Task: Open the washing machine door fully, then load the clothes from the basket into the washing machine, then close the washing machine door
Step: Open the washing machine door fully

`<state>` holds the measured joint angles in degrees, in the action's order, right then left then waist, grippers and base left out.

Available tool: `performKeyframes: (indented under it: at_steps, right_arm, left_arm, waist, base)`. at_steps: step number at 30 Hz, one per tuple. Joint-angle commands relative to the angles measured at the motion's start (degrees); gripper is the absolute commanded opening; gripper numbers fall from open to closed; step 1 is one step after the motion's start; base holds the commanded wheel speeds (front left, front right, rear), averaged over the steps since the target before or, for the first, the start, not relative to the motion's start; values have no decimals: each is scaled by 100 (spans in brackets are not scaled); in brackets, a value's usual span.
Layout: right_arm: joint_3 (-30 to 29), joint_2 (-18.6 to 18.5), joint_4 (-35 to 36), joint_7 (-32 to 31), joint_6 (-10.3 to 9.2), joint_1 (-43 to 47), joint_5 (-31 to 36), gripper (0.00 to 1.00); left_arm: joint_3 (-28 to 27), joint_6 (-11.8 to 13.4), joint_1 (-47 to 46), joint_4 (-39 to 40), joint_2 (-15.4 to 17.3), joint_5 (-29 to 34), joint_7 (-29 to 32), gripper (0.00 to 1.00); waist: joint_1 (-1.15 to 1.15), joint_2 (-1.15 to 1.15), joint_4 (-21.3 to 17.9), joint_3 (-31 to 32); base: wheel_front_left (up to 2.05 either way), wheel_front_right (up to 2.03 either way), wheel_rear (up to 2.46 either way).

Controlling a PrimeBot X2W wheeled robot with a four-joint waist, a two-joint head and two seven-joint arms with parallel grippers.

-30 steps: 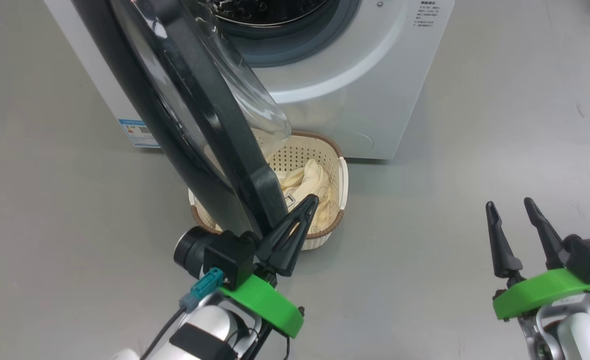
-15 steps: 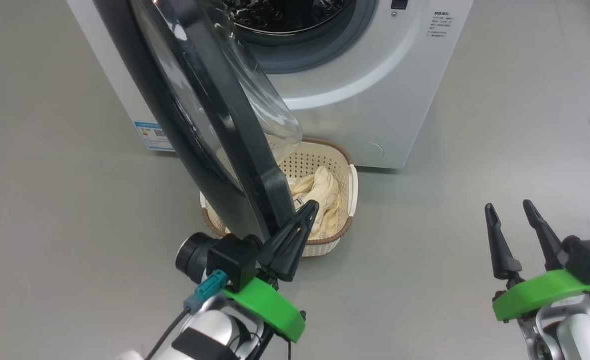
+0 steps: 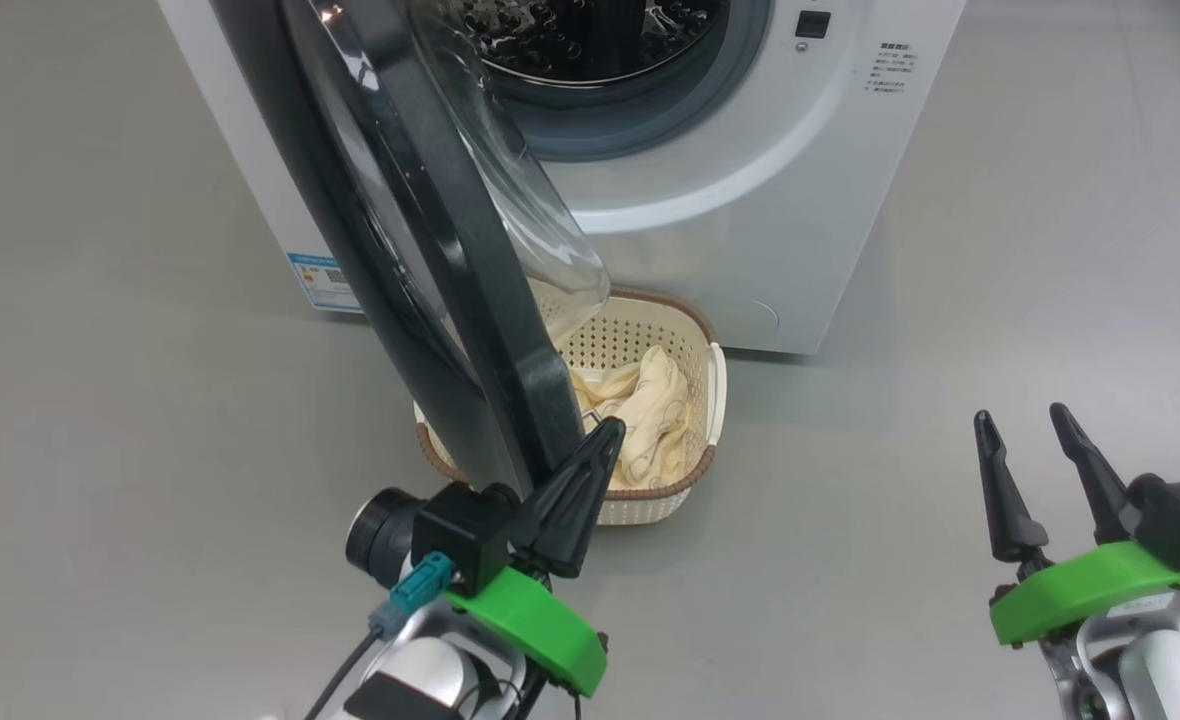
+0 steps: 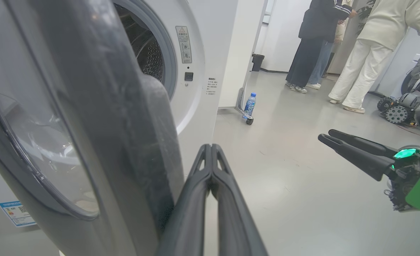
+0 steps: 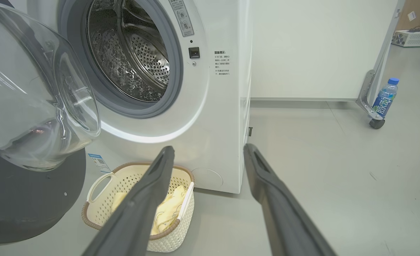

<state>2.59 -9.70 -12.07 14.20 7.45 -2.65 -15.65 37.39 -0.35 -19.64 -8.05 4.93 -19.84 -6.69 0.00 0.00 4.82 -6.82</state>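
The left hand (image 3: 598, 440) sits nearest, its two dark fingers pressed together with nothing between them. They lie along the lower edge of the washing machine door (image 3: 470, 300); whether they touch it I cannot tell. In the left wrist view the fingers rise just right of the door's wide black rim. The right hand (image 3: 1018, 418) hovers well apart over bare grey floor (image 3: 900, 520), fingers spread and empty.

The door stands part-way open, swung out from the left side of the washing machine (image 3: 730, 220). Its clear glass bowl bulges toward the mouth and hangs over the basket (image 3: 640, 505), hiding the basket's left half from the head camera. The basket sits on the floor against the machine's front, below the mouth. It is cream and perforated, with a brown rim and white side handles. The clothes (image 3: 650, 410) lie crumpled inside, pale cream-yellow.

Behind, the grey rubber ring frames the shiny perforated drum (image 3: 590, 35), and a blue sticker (image 3: 325, 280) sits low on the front. Farther off, a water bottle (image 4: 250, 105) stands by a caster, and three people (image 4: 370, 53) stand at the room's far side.
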Motion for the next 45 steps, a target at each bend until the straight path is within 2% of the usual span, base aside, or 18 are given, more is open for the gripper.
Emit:
performKeyframes:
  at_steps: [1, 16, 26, 35, 45]
  right_arm:
    - [100, -138, 166, 76, 3, -78, -33, 100]
    - [141, -132, 158, 78, 3, -115, -53, 100]
    - [118, -152, 127, 79, 3, -97, -84, 100]
    - [107, -188, 133, 79, 3, -39, -95, 100]
    - [133, -201, 139, 68, 3, -32, -112, 100]
  left_arm:
    - [-425, 160, -142, 71, 237, -34, 41, 0]
    - [-444, 278, -88, 237, 380, -41, 67, 0]
    - [-693, 632, 62, 387, 561, -38, 51, 0]
    - [-998, 1025, 249, 391, 663, -118, 62, 0]
    - [-1406, 1281, 354, 357, 823, -309, 5, 0]
  waist:
    - [0, 0, 39, 4]
    - [0, 0, 221, -51]
    - [0, 0, 463, -34]
    - [0, 0, 916, 22]
    - [0, 0, 1133, 24]
  base:
    - [0, 0, 0]
    - [0, 0, 0]
    - [0, 0, 0]
    - [0, 0, 0]
    - [0, 0, 0]
